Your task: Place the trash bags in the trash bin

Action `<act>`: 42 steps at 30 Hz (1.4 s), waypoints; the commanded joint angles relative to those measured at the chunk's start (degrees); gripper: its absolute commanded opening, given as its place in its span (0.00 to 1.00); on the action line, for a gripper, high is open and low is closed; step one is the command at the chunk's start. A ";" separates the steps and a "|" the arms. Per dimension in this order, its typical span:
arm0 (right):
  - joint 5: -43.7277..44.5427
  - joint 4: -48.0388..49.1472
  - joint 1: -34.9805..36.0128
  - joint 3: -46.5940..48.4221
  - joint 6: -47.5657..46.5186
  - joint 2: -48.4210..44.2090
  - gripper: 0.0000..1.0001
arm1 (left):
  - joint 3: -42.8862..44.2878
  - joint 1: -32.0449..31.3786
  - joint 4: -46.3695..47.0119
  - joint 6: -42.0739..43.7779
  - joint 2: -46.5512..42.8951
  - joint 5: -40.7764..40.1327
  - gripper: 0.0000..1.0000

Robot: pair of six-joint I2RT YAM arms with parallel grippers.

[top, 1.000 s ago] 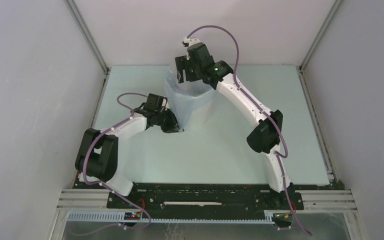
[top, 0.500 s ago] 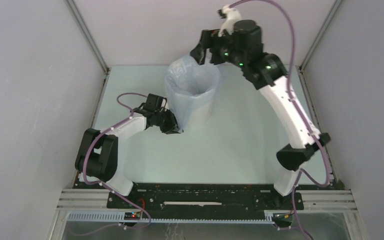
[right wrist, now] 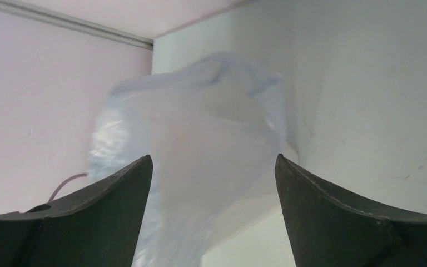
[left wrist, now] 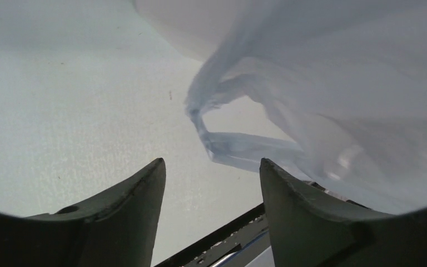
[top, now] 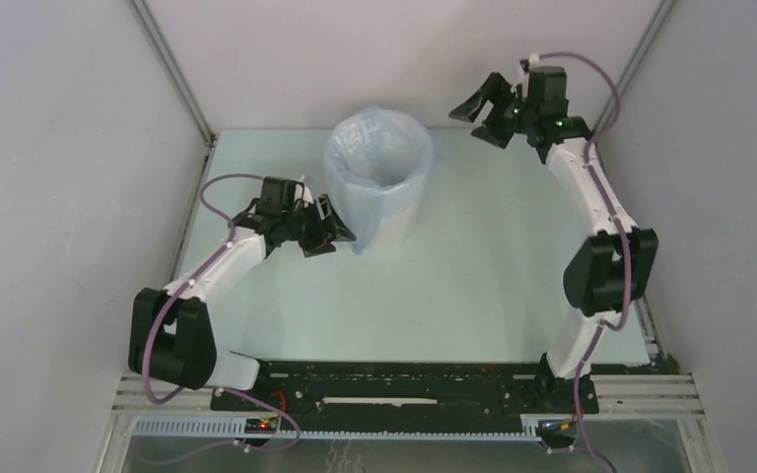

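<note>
The trash bin (top: 397, 223) stands upright at the back middle of the table. The pale blue trash bag (top: 378, 164) lines it, its film folded over the rim, and a twisted corner (top: 357, 243) hangs down the near left side. My left gripper (top: 336, 230) is open just left of that corner and holds nothing. In the left wrist view the corner loop (left wrist: 239, 149) lies just beyond the open gripper (left wrist: 211, 162). My right gripper (top: 476, 117) hovers open and empty to the right of the bin, near the back wall. The right wrist view looks between the open gripper (right wrist: 214, 159) at the bagged bin (right wrist: 200, 133).
White walls (top: 69, 177) close in the pale green table (top: 453, 286) on three sides, with metal posts in the back corners. A black rail (top: 404, 384) with both arm bases runs along the near edge. Purple cables loop off each arm.
My left gripper has opened, let go of the bag's corner and drawn back a little to the left. My right arm has risen off the bin's rim and swung right toward the back wall.
</note>
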 commanded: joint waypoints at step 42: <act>-8.48 12.65 5.35 -18.17 14.48 19.17 0.13 | 5.89 5.45 7.64 -4.30 5.39 0.22 0.37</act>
